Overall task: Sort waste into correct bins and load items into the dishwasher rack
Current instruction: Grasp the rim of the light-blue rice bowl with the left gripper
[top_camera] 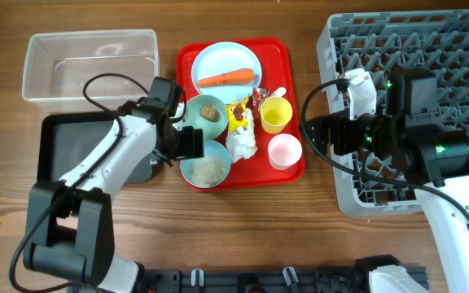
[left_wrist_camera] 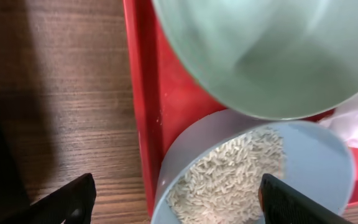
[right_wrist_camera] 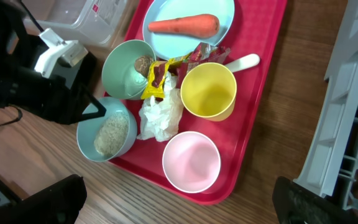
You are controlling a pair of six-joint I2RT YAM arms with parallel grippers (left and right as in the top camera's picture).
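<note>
Red plastic tray gathers the whole mess in one spot, within reach of both my arms. My left gripper hangs over the rice bowl, fingers spread wide. One is out over the wood beside the tray and the other is just inside the bowl's near rim, lined up to straddle it, I'd say, though I can't see any contact. That bowl has a smooth pale-blue wall with loose matt rice grains heaped inside, so one tilt and they'll pour. The black tray bin lies right under my left arm, with the clear tub behind it. My right gripper hovers spread and empty beside the grey lattice rack. To its left are the glossy pink cup, the yellow cup, the crumpled tissue, the crinkly wrappers and the tapered carrot on its plate.
</note>
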